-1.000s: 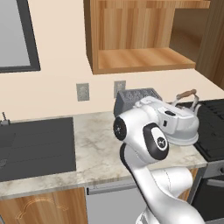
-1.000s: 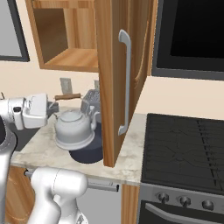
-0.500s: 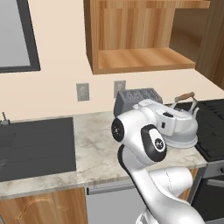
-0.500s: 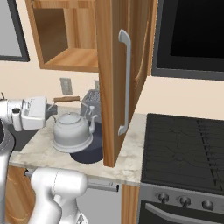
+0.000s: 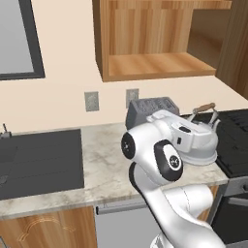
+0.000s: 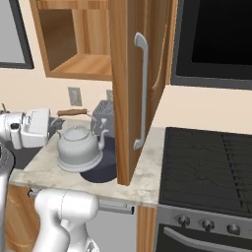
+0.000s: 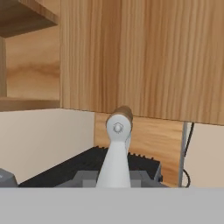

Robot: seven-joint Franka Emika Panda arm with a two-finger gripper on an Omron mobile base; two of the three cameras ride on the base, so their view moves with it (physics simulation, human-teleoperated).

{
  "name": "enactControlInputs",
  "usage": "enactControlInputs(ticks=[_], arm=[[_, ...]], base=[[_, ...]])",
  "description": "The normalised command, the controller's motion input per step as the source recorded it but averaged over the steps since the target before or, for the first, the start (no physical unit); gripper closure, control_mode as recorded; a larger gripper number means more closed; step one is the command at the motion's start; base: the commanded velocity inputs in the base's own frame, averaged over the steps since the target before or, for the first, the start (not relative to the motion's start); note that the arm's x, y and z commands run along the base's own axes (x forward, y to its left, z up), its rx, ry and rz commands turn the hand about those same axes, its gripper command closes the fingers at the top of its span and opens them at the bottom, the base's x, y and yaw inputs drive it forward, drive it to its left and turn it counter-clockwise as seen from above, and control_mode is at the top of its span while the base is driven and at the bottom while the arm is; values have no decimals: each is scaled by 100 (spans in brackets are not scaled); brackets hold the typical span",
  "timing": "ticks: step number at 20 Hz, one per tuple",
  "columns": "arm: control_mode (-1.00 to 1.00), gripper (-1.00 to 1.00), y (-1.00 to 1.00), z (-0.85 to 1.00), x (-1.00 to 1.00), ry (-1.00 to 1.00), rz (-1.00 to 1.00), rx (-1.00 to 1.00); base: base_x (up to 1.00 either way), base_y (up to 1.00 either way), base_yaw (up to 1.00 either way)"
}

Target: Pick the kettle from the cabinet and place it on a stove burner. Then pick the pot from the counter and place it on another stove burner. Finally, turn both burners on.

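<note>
Presently the kettle [image 6: 77, 149] hangs off the counter [image 6: 147, 170], carried by its arched handle, whose white side post runs into the gripper [image 6: 49, 124] at the left of the right base view; the jaws are closed tight on that post. Kettle body sits upright, spout [image 6: 102, 140] pointing toward the open cabinet door [image 6: 123, 88]. Below and just behind the kettle, the dark pot [image 6: 101, 170] rests on the counter, its rim partly hidden by the kettle and by the door edge. Cabinet door stands swung out, long silver bar handle [image 6: 142, 91] facing the camera; the cabinet [image 6: 74, 44] interior shelf is bare wood. Grey toaster [image 6: 103, 112] stands against the wall behind the kettle, near the outlet plate [image 6: 75, 96]. Black gas range [image 6: 211, 162] lies to the right of the door, grates unoccupied, knobs [image 6: 206, 225] along its front. Black microwave [image 6: 216, 39] hangs above the range. From the left base view the kettle [image 5: 201, 140] shows just past the arm's white wrist, wooden bar [image 5: 203, 107] tilted up to the right, toaster [image 5: 150, 107] behind, dark sink [image 5: 38, 160] set into the counter [image 5: 104, 160] on the left. Hand view looks along the kettle's handle post [image 7: 116, 153] to the bar end [image 7: 120, 114], with the cabinet door [image 7: 144, 57] close ahead and the range [image 7: 87, 168] low beyond
</note>
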Motion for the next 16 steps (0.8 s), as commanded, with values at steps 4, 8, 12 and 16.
enactControlInputs(ticks=[4,8,12,16], arm=[[100,100,0,0,0,0,0,0],[100,100,0,0,0,0,0,0],[100,100,0,0,0,0,0,0],[100,100,0,0,0,0,0,0]], base=[[-45,6,-1],[-48,4,-2],[-55,1,-4],[-67,0,-6]])
